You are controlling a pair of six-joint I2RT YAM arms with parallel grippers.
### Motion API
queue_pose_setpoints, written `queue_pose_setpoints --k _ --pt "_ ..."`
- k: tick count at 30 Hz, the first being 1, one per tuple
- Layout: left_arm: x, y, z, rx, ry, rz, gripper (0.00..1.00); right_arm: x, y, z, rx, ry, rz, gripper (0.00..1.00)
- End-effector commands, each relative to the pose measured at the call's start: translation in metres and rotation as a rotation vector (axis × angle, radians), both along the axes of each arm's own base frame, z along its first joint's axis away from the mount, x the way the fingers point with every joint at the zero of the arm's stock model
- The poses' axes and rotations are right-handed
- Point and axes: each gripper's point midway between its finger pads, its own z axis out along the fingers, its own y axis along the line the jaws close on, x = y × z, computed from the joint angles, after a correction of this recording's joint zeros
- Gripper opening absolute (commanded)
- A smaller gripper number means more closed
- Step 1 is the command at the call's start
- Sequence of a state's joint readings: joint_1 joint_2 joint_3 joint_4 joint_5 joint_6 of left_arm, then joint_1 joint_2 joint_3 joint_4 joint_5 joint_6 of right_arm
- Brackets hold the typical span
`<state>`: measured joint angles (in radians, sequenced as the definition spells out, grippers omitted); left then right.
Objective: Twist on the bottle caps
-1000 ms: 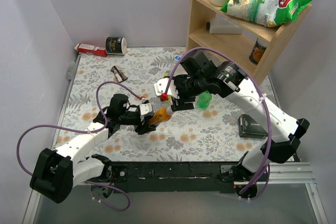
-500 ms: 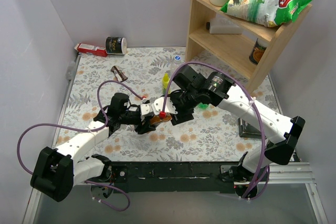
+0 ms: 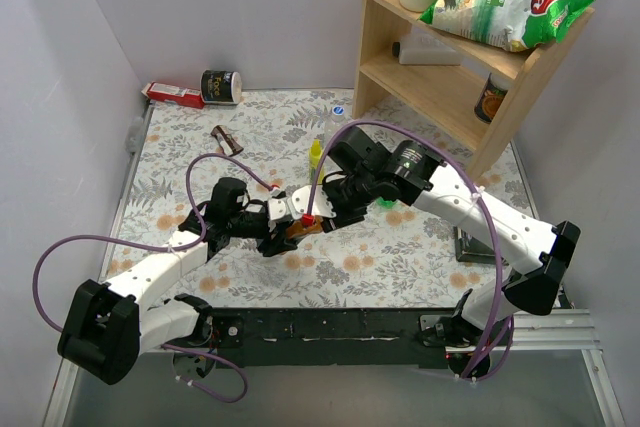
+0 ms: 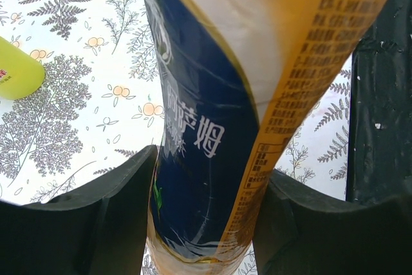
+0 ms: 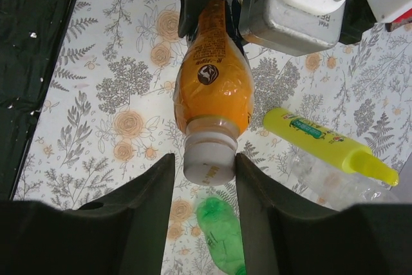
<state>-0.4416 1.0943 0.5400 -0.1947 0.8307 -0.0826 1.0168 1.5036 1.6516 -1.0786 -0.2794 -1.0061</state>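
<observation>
a: start at the right gripper (image 5: pixel 206 167). how wide is it?

b: partly spread. its two dark fingers (image 5: pixel 145 214) stand one on each side of the white cap (image 5: pixel 208 159). the finger on the right of the wrist view looks to be against the cap. on the other side a sliver of the floral table (image 5: pixel 96 94) shows through, so i cannot tell whether it truly grips.

a: and where is the cap?

b: on the neck of the orange bottle (image 5: pixel 212 88), between those fingers. how far it is threaded on, i cannot tell.

a: what holds the bottle?

b: the left gripper (image 4: pixel 205 191). it is clamped on the bottle's lower body, both fingers pressed to the label. the neck points toward the right gripper, and in the top view the two meet near the middle of the table.

a: anything nearby?

b: a green bottle (image 5: pixel 222 239) lies on the table just past the cap. a slim yellow bottle (image 5: pixel 322 140) stands to one side, with a crumpled clear bottle (image 5: pixel 322 178) just beside it.
</observation>
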Motion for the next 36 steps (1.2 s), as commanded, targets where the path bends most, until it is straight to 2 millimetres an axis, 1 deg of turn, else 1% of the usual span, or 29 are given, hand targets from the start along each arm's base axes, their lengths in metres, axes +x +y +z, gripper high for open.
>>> queue_pose_setpoints --k 1,2,6,8,9,10,11,12,13,14,15,16,18,20,21,22,23,25,26,27,28,29,30,31,32,33,34,35,36 --pt "0.006 -0.007 0.022 -0.048 -0.065 -0.026 0.00 0.002 -0.004 0.004 0.006 -0.066 0.036 0.47" --pt "0.006 -0.007 0.022 -0.048 -0.063 -0.025 0.00 0.003 -0.003 0.004 0.006 -0.067 0.034 0.44" --pt "0.010 -0.006 0.021 -0.036 -0.082 -0.006 0.00 0.004 -0.001 0.004 -0.003 -0.032 -0.010 0.22" --pt "0.017 -0.004 0.024 -0.032 -0.119 0.028 0.00 0.007 -0.001 0.005 -0.010 0.025 -0.070 0.18" --pt "0.029 -0.001 0.026 -0.027 -0.166 0.094 0.00 0.005 -0.001 -0.007 -0.054 0.133 -0.158 0.16" --pt "0.036 0.001 0.032 -0.037 -0.206 0.128 0.00 0.002 0.007 0.007 -0.016 0.208 -0.182 0.15" --pt "0.043 0.003 0.041 -0.052 -0.257 0.164 0.00 0.010 0.009 -0.007 -0.054 0.319 -0.257 0.14" --pt "0.057 0.006 0.051 -0.061 -0.320 0.228 0.00 0.008 0.010 -0.006 -0.054 0.415 -0.301 0.13" --pt "0.061 0.007 0.053 -0.060 -0.339 0.259 0.00 -0.010 0.015 -0.002 -0.048 0.617 -0.352 0.13" --pt "0.067 0.009 0.056 -0.057 -0.355 0.290 0.00 -0.006 0.015 -0.008 -0.060 0.721 -0.405 0.12" --pt "0.074 0.010 0.060 -0.060 -0.373 0.319 0.00 -0.010 0.014 -0.013 -0.072 0.788 -0.435 0.02" --pt "0.082 0.014 0.063 -0.048 -0.384 0.373 0.00 -0.011 0.011 -0.019 -0.094 0.906 -0.526 0.01" --pt "0.090 0.017 0.062 -0.031 -0.387 0.406 0.00 -0.010 0.011 -0.024 -0.125 1.049 -0.594 0.01" --pt "0.092 0.021 0.058 -0.012 -0.385 0.432 0.00 0.004 0.014 -0.013 -0.081 1.161 -0.640 0.03" --pt "0.091 0.022 0.055 -0.003 -0.376 0.433 0.00 0.010 0.016 -0.005 -0.045 1.173 -0.621 0.26" --pt "0.089 0.022 0.051 0.004 -0.366 0.426 0.00 0.019 0.018 0.006 0.005 1.162 -0.598 0.38" --pt "0.086 0.022 0.048 0.012 -0.350 0.419 0.00 0.029 0.022 0.025 0.085 1.057 -0.515 0.46" --pt "0.077 0.023 0.036 0.039 -0.288 0.396 0.00 0.044 0.020 0.043 0.151 0.883 -0.473 0.62" --pt "0.070 0.019 0.033 0.035 -0.260 0.357 0.00 0.048 0.016 0.056 0.195 0.771 -0.429 0.69" --pt "0.059 0.019 0.022 0.056 -0.205 0.320 0.00 0.055 0.011 0.065 0.223 0.660 -0.403 0.79" --pt "0.051 0.018 0.018 0.061 -0.176 0.278 0.00 0.055 0.006 0.069 0.237 0.593 -0.366 0.79" --pt "0.038 0.010 0.018 0.043 -0.158 0.187 0.00 0.046 -0.004 0.084 0.276 0.507 -0.321 0.80" --pt "0.028 0.012 0.011 0.055 -0.110 0.158 0.00 0.051 -0.009 0.067 0.262 0.401 -0.269 0.80" --pt "0.022 0.011 0.009 0.051 -0.087 0.124 0.00 0.044 -0.011 0.061 0.258 0.342 -0.228 0.81" --pt "0.010 0.005 0.012 0.027 -0.091 0.031 0.00 0.031 -0.021 0.071 0.284 0.240 -0.167 0.81" --pt "0.002 0.005 0.011 0.036 -0.063 -0.009 0.00 0.024 -0.020 0.045 0.224 0.143 -0.085 0.81" --pt "-0.002 0.003 0.012 0.028 -0.050 -0.033 0.00 0.016 -0.026 0.051 0.236 0.055 -0.045 0.80" --pt "-0.004 0.002 0.015 0.020 -0.045 -0.044 0.00 0.012 -0.026 0.047 0.229 0.008 -0.018 0.79" --pt "-0.006 -0.001 0.018 0.007 -0.075 -0.077 0.00 0.012 -0.027 0.034 0.202 -0.057 0.034 0.77"
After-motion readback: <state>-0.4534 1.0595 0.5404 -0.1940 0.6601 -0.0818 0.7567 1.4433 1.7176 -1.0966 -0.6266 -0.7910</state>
